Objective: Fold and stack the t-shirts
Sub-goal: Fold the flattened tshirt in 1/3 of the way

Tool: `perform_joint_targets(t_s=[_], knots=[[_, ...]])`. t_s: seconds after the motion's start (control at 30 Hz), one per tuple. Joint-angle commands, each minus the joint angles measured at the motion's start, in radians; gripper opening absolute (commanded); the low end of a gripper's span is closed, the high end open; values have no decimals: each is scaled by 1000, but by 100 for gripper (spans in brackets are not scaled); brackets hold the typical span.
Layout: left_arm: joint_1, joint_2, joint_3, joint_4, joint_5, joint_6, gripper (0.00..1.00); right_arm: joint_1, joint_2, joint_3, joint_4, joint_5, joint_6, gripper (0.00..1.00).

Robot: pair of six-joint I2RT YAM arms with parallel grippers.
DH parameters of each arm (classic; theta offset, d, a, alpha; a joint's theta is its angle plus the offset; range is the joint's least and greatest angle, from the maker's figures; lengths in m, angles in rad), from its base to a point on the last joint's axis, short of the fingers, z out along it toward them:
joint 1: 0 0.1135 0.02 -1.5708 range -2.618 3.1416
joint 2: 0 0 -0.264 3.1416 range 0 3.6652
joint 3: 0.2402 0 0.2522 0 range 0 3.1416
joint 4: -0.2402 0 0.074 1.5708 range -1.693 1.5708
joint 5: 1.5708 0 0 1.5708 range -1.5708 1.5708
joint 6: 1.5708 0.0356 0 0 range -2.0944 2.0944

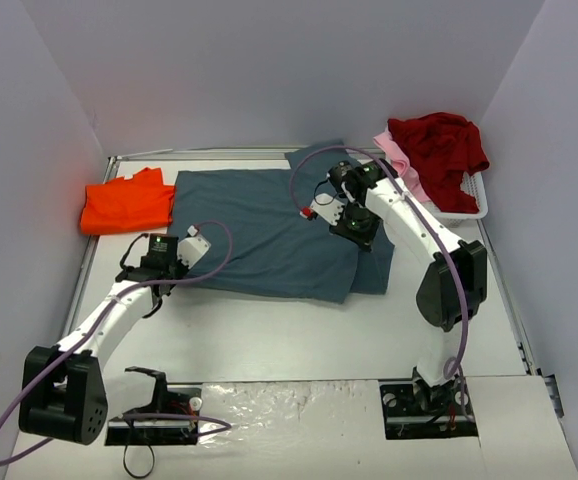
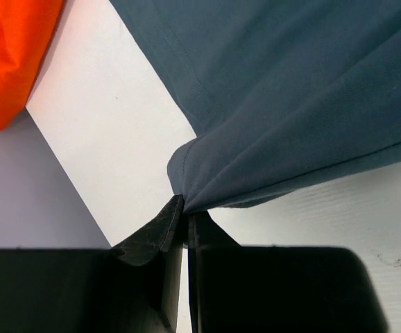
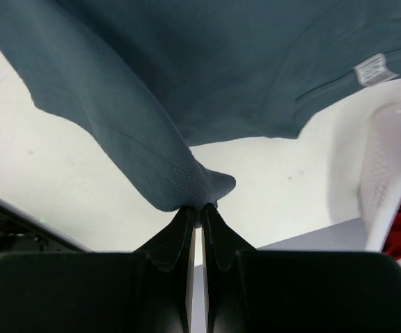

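Observation:
The slate blue-grey t-shirt (image 1: 269, 232) lies spread across the middle of the table. My left gripper (image 1: 152, 257) is shut on its near left corner (image 2: 186, 201), the cloth pulled up into a peak. My right gripper (image 1: 341, 186) is shut on a hem (image 3: 202, 200) at the shirt's far right. The bright orange t-shirt (image 1: 127, 203) lies folded at the far left and shows in the left wrist view (image 2: 10, 55). The dark red t-shirt (image 1: 439, 150) and the pale pink t-shirt (image 1: 397, 155) are heaped in the basket.
A white plastic basket (image 1: 471, 205) stands at the far right corner and shows in the right wrist view (image 3: 395, 159). White walls enclose the table (image 1: 289, 330) on three sides. Both arm bases sit at the near edge.

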Motion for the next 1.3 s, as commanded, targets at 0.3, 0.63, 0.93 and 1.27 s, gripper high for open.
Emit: perform_joint_targets(t_s=[0.3,0.63,0.93,1.27], knots=[[28,33,105,66,-34,-24,2,-13,127,249,-66,107,-32,0],[38,96,144,87,-31,-57,2,-26,224,385,-66,124,-35,0],[41,142,148,110,-35,-60,2,-26,305,501,-63,135,-46,0],[43,203,165,138,-48,-58,2,-26,397,600,-65,142,-55,0]])
